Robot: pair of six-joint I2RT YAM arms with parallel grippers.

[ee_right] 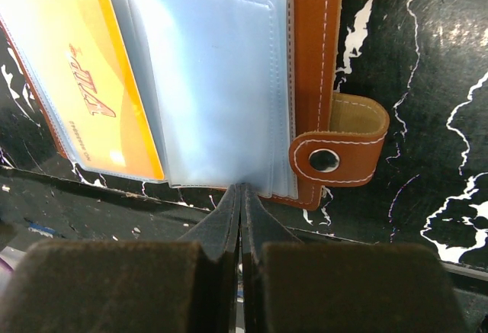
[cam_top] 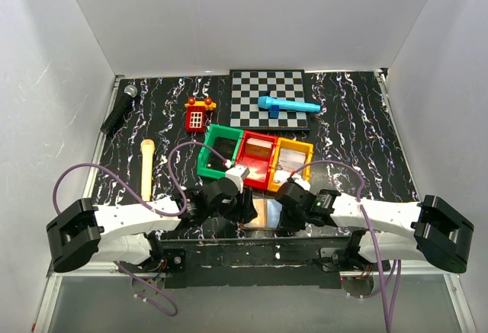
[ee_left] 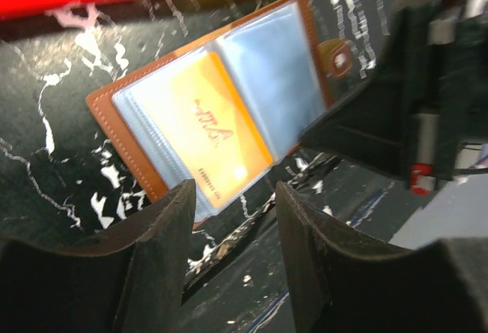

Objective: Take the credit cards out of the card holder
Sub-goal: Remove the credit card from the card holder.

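The brown card holder (cam_top: 263, 212) lies open on the black marbled table at the near edge, between my two grippers. In the left wrist view the card holder (ee_left: 103, 108) has an orange-yellow credit card (ee_left: 202, 127) inside its left pale blue pocket. My left gripper (ee_left: 232, 192) is open and empty, above the holder's left side. In the right wrist view the card holder (ee_right: 313, 43) shows the same card (ee_right: 84, 81) and a snap tab (ee_right: 339, 146). My right gripper (ee_right: 241, 188) is shut, its tips at the near edge of the right pocket sleeves. Whether it pinches a sleeve is unclear.
Green (cam_top: 219, 150), red (cam_top: 257, 158) and orange (cam_top: 293, 158) bins stand just behind the holder. Farther back are a chessboard (cam_top: 271, 97) with a blue toy microphone (cam_top: 288, 105), a red toy (cam_top: 197, 116), a black microphone (cam_top: 120, 110) and a pale stick (cam_top: 146, 167).
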